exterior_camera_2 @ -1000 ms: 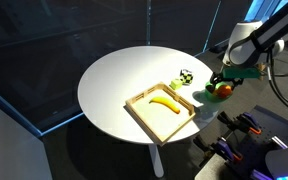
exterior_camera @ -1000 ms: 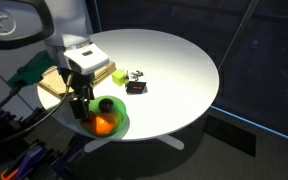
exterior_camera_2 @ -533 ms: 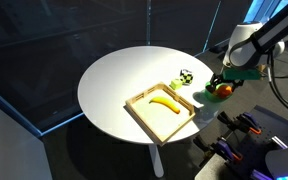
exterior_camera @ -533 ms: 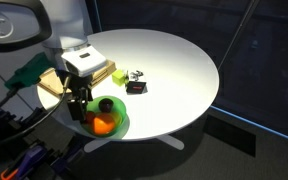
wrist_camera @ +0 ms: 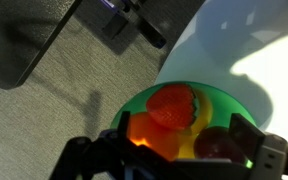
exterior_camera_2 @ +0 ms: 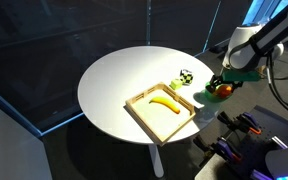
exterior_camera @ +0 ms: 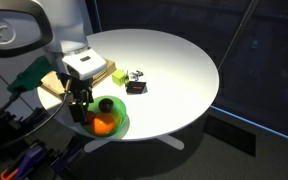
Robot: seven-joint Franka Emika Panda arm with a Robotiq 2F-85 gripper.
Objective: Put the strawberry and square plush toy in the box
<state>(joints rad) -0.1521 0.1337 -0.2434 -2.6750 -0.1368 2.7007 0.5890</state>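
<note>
The strawberry [wrist_camera: 172, 105] lies in a round green bowl [wrist_camera: 216, 97], beside an orange [wrist_camera: 147, 135] and a dark maroon fruit [wrist_camera: 220, 146]. My gripper [wrist_camera: 184, 140] is open just above the bowl, with one finger on either side of the fruit and nothing held. In both exterior views the gripper [exterior_camera: 81, 101] [exterior_camera_2: 227, 79] hangs over the bowl [exterior_camera: 118, 124] [exterior_camera_2: 206, 95] at the table edge. The square plush toy [exterior_camera: 136, 83] [exterior_camera_2: 186, 76] lies on the table near the yellow-green cube [exterior_camera: 119, 75]. The light-wood box [exterior_camera_2: 144, 118] holds a banana [exterior_camera_2: 164, 103]; in an exterior view the box [exterior_camera: 52, 86] is partly hidden by the arm.
The round white table [exterior_camera: 174, 60] [exterior_camera_2: 114, 80] ends close to the bowl. A dark stand and grey floor [wrist_camera: 44, 90] lie below the edge. Cables and robot gear [exterior_camera_2: 254, 140] sit beside the table.
</note>
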